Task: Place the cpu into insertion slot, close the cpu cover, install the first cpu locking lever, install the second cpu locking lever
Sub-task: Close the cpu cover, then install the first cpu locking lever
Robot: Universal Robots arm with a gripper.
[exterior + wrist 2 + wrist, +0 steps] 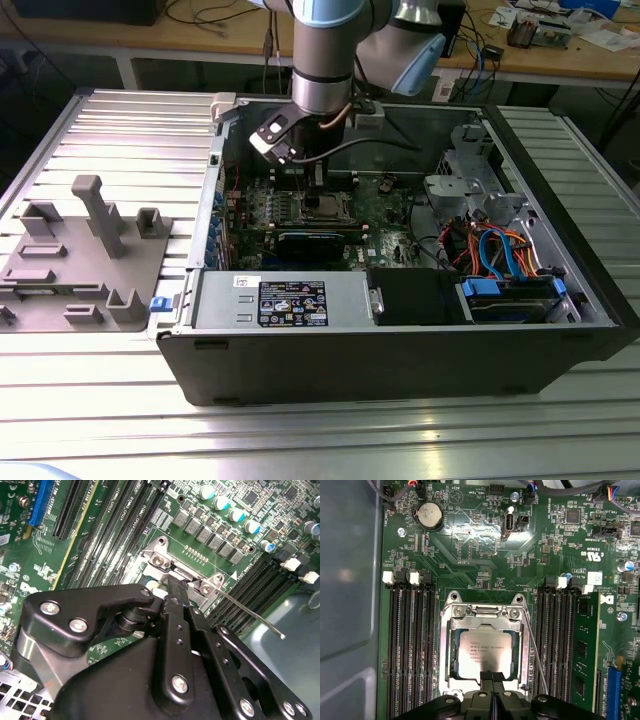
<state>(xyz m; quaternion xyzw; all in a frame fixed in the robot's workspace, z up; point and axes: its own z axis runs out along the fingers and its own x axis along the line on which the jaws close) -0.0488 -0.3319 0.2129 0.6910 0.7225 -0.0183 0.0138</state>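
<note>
Cpu (481,655) is seen seated in the insertion slot (453,655), framed by the lowered cpu cover (444,650). The gripper (492,675) is held at the cover's edge, fingers pressed together on nothing. A thin locking lever (536,655) is seen angled free beside the cover.

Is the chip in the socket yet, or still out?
In: the chip lies flat inside the socket, with the silver cover framing its top.
</note>
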